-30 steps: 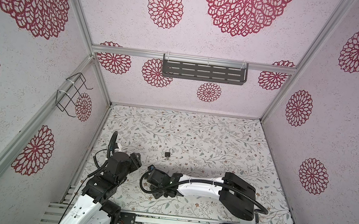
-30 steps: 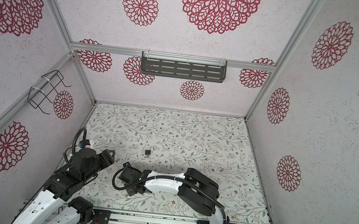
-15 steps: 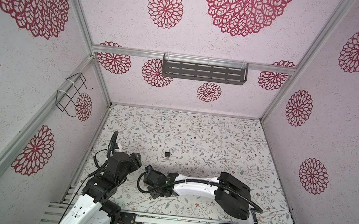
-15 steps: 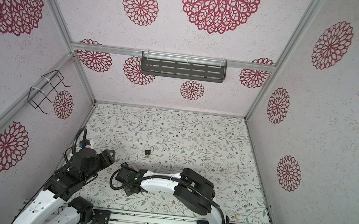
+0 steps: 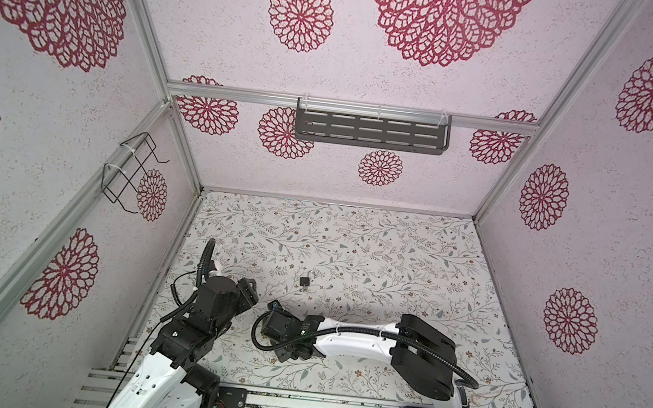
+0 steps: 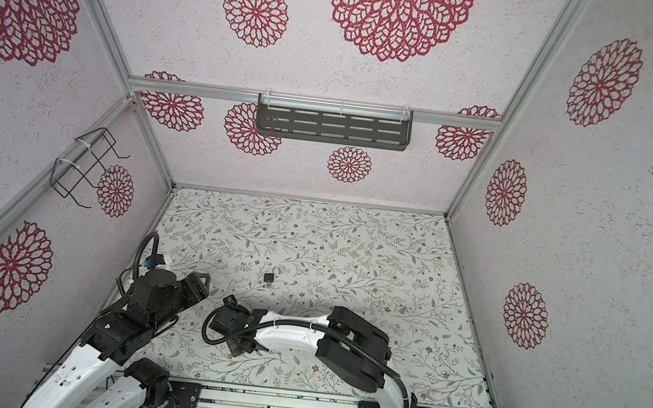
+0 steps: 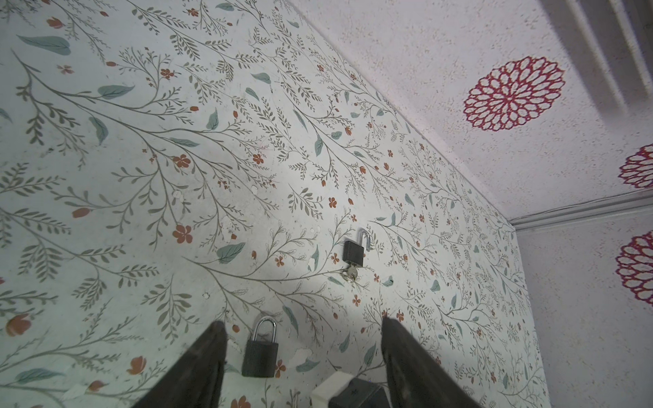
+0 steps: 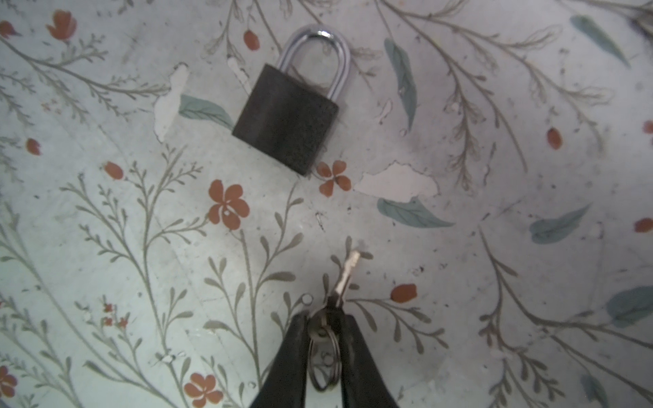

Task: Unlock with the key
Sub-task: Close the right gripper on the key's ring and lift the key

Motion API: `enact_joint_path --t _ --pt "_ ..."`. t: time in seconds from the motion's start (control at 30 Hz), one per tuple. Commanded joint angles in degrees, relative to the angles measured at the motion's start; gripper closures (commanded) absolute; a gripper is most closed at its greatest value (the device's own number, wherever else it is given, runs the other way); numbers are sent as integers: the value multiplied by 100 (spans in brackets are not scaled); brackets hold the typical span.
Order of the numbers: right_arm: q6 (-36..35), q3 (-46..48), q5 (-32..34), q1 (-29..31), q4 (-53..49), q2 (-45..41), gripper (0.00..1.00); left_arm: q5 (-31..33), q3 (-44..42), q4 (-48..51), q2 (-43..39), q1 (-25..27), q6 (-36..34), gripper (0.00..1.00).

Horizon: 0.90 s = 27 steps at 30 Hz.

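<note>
Task object: the shut padlock (image 8: 286, 118) lies flat on the floral table (image 8: 494, 219), its shackle (image 8: 314, 46) seated in the body. We take it as our reference.

The right gripper (image 8: 325, 318) is closing on the bow of a small key (image 8: 345, 277), with the split ring (image 8: 323, 367) hanging loose between its fingers. The blade projects beyond the fingertips and points toward the shut padlock, near it but clearly apart. We judge the hold on the bow to be deliberate, since it leaves the whole blade free to enter the keyway. The blade aims past a corner of the body, not at its base face, so in our view it needs realigning before insertion.

The left gripper (image 7: 301, 321) is released, its fingers (image 7: 208, 356) spread wide well above the shut padlock, neither touching it. We judge it is meant to clamp the body — a loose padlock would slide when the key pushes against it. The fingers do not reach table level.

Also noted: a second padlock (image 7: 353, 251) lies well beyond the shut padlock, its shackle sprung open and a second key (image 7: 349, 273) in its base. It appears already unlocked.

Risk — the thin key may twist in the pinch under turning load.
</note>
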<state>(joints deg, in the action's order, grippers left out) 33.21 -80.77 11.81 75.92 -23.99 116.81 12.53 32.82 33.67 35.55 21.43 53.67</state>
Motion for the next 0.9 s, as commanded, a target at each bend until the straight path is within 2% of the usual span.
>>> enact_joint_path --t 0.0,0.1,0.43,0.87 --pt "144 -54 15 17 -350 -41 84 -5 -87 -159 22 -73 83 28" --pt "148 -36 73 19 -309 -101 89 -32 -91 -202 56 -69 95 28" --pt "202 303 250 -77 -9 -398 98 -67 -96 -256 81 -71 143 27" --pt "-315 1502 204 -324 1039 -1602 98 -464 -78 -561 106 -71 328 27"
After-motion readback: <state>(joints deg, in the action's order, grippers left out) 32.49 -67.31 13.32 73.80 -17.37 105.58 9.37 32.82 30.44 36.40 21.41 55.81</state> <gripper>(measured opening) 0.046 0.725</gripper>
